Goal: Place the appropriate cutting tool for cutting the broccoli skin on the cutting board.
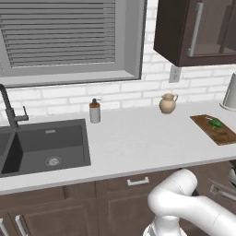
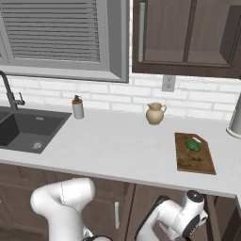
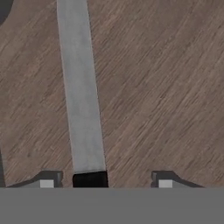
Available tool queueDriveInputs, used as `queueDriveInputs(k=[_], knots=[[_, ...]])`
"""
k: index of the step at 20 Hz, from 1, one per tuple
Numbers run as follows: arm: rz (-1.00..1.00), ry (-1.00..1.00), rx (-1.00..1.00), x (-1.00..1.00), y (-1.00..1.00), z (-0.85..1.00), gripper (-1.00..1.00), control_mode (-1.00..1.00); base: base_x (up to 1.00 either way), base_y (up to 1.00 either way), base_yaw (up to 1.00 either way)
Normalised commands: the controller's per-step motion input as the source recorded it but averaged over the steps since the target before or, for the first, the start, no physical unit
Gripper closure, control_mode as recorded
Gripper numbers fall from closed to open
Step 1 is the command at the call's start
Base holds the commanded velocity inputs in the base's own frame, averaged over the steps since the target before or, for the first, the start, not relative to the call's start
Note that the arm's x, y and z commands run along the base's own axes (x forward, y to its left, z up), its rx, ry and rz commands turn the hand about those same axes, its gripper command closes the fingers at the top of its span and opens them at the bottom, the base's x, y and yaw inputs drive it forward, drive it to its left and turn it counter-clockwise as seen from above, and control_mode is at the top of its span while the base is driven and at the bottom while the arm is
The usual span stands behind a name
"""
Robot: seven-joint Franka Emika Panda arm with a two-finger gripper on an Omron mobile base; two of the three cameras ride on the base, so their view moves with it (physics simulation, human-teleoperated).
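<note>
The brown wooden cutting board (image 1: 220, 132) (image 2: 195, 157) lies on the counter at the right, with the small green broccoli (image 1: 215, 123) (image 2: 193, 145) on its far end. The cutting tool is in an open drawer, below my gripper. My arm reaches down below the counter edge, in front of the dark wood cabinet fronts. In the hand view my gripper (image 3: 105, 181) is over the wood-grain bottom of the open drawer. A flat grey knife blade (image 3: 81, 96) runs up between the spread fingertips (image 3: 46, 181), nearer the left one. The jaws stand open.
On the counter stand a tan jug (image 1: 168, 103) (image 2: 154, 113) and a soap dispenser (image 1: 95, 111) (image 2: 78, 108). The dark sink (image 1: 46, 145) (image 2: 26, 129) with its faucet is at the left. A pale kettle (image 1: 230, 92) stands at the far right.
</note>
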Motion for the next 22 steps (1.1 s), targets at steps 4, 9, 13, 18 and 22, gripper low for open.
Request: queueDriveInputs(k=[4,9,13,18,22], knots=[[0.0,0.0,-0.04,0.0,0.39,-0.57,1.0,-1.0,0.0,0.0,0.0],[0.01,0.0,0.01,-0.01,0.11,-0.19,1.0,-1.0,0.0,0.0,0.0],[0.0,0.0,0.01,-0.14,0.0,0.0,1.0,-1.0,0.0,0.0,0.0],[0.0,0.0,0.0,-0.19,0.0,0.14,1.0,-1.0,0.0,0.0,0.0],[0.0,0.0,0.0,-0.29,0.0,0.5,1.0,-1.0,0.0,0.0,0.0]])
